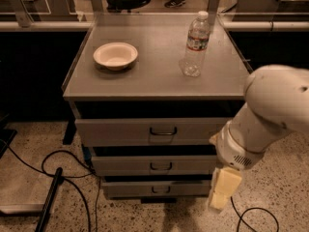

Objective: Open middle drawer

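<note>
The grey metal cabinet [154, 76] has three drawers stacked in its front. The middle drawer [120, 166] is a low wide grey front with a small dark loop handle [161, 166], and it sits pushed in between the taller top drawer [116, 132] and the narrower bottom drawer [130, 189]. My gripper [223, 195], pale yellow, hangs downward from the white arm [270, 115] at the cabinet's right front corner. It is level with the bottom drawer, to the right of the handles, and touches no handle.
A cream bowl [115, 55] and a clear water bottle [194, 44] stand on the cabinet top. Black cables [63, 178] and a dark bar [49, 199] lie on the speckled floor at left. Another cable [251, 216] lies under the gripper. A rail and glass panels stand behind.
</note>
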{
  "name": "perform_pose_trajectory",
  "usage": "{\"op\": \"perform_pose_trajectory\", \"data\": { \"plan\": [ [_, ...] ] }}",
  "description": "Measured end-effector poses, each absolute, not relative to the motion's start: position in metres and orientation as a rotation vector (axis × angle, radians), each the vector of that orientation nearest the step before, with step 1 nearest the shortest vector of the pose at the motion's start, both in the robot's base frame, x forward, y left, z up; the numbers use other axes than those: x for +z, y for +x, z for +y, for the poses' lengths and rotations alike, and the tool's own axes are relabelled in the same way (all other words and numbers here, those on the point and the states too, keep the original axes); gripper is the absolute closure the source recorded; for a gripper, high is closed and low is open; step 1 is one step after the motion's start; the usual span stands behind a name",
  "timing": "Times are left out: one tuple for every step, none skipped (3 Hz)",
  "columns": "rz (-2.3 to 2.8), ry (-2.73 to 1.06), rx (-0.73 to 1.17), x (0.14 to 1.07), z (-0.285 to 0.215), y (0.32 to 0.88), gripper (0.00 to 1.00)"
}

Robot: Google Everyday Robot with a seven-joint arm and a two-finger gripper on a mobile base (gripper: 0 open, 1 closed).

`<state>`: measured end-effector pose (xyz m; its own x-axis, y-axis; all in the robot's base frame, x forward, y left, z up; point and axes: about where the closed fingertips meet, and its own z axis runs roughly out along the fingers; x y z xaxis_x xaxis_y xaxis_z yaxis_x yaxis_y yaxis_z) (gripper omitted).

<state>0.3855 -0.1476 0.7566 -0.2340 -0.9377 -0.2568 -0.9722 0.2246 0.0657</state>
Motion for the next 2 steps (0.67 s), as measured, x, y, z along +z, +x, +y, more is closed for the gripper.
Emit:
{"op": "perform_pose_trajectory", "data": {
  "plan": [
    [2.38, -1.844, 0.335, 0.7046, -0.1397, 0.3855, 0.0],
    [2.38, -1.844, 0.335, 0.7044, -0.1395, 0.3855, 0.0]
  ]
}}
